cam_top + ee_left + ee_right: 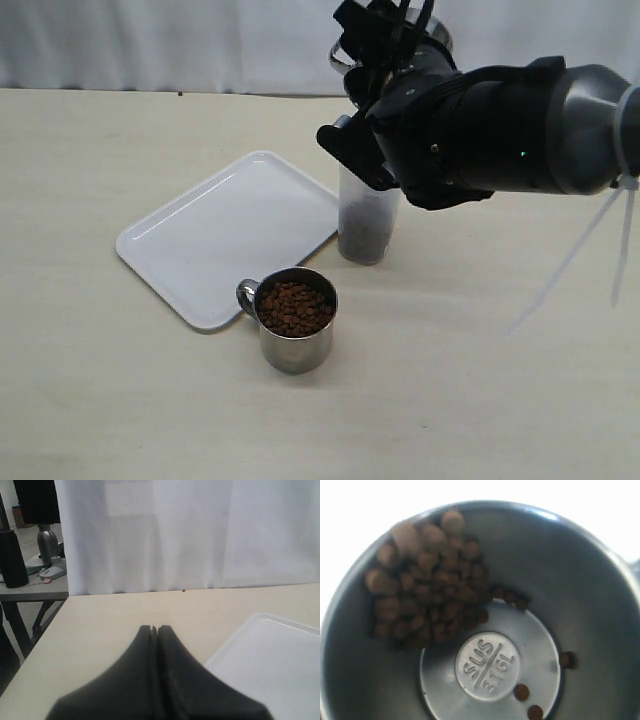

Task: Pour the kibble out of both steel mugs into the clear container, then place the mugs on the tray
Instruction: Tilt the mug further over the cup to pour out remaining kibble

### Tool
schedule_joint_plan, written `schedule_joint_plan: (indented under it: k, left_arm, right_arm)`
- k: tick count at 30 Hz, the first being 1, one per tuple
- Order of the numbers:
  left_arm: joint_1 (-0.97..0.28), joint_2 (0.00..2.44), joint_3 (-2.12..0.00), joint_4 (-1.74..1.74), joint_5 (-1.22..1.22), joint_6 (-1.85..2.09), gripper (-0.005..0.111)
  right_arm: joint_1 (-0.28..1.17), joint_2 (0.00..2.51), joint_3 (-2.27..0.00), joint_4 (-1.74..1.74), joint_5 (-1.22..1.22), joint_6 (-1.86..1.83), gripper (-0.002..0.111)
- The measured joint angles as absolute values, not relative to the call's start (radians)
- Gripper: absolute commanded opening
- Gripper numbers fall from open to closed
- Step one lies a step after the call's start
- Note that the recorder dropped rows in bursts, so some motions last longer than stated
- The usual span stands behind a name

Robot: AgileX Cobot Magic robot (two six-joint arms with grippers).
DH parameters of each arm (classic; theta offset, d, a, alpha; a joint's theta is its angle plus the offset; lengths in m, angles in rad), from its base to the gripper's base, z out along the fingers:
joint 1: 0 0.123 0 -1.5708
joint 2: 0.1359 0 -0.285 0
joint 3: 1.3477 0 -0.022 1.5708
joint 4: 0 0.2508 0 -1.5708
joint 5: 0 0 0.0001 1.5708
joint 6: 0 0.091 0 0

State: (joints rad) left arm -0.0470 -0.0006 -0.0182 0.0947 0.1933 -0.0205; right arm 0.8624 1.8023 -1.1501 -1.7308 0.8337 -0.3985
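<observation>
My right gripper (388, 45) is raised over the clear container (367, 215), shut on a tilted steel mug (341, 62) that the arm mostly hides. In the right wrist view, this mug's inside (570, 580) fills the picture. Its kibble (430, 595) is heaped against the wall by the rim, with a few loose pellets on the stamped bottom. The container stands upright with kibble (362, 238) in its lower part. A second steel mug (293, 322), full of kibble (294, 306), stands by the tray (220, 235). My left gripper (156, 628) is shut and empty, high over the table beside the tray (270, 665).
The white tray lies flat and bare to the left of the container. A white curtain (150, 40) closes off the back edge of the table. A side table with a few items (30, 565) stands beyond the table's left edge.
</observation>
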Motion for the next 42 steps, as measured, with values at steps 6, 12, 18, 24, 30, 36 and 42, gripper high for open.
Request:
schedule_joint_plan:
  k: [6, 12, 18, 24, 30, 36, 42]
  left_arm:
    - [-0.047, -0.001, -0.018, 0.095, 0.193, -0.021, 0.000]
    - [-0.047, -0.001, -0.018, 0.095, 0.193, -0.021, 0.000]
    - [-0.047, -0.001, -0.018, 0.095, 0.193, -0.021, 0.000]
    - [-0.047, -0.001, -0.018, 0.095, 0.193, -0.021, 0.000]
    - [-0.047, -0.001, -0.018, 0.095, 0.193, -0.021, 0.000]
    - [-0.047, -0.001, -0.018, 0.095, 0.193, -0.021, 0.000]
    - [-0.047, -0.001, -0.018, 0.095, 0.193, -0.021, 0.000]
  right_arm:
    - [0.862, 1.802, -1.150, -1.731, 0.872, -0.393, 0.005]
    - [0.876, 1.802, -1.150, -1.731, 0.885, -0.376, 0.005]
    - [0.882, 1.825, -1.150, -1.731, 0.941, -0.374, 0.005]
    - [0.883, 1.858, -1.150, -1.731, 0.966, -0.373, 0.005]
    - [0.883, 1.860, -1.150, -1.729, 0.983, -0.372, 0.005]
    - [0.883, 1.860, -1.150, -1.729, 1.005, -0.340, 0.005]
    - [0.898, 1.862, -1.150, -1.729, 1.030, -0.324, 0.005]
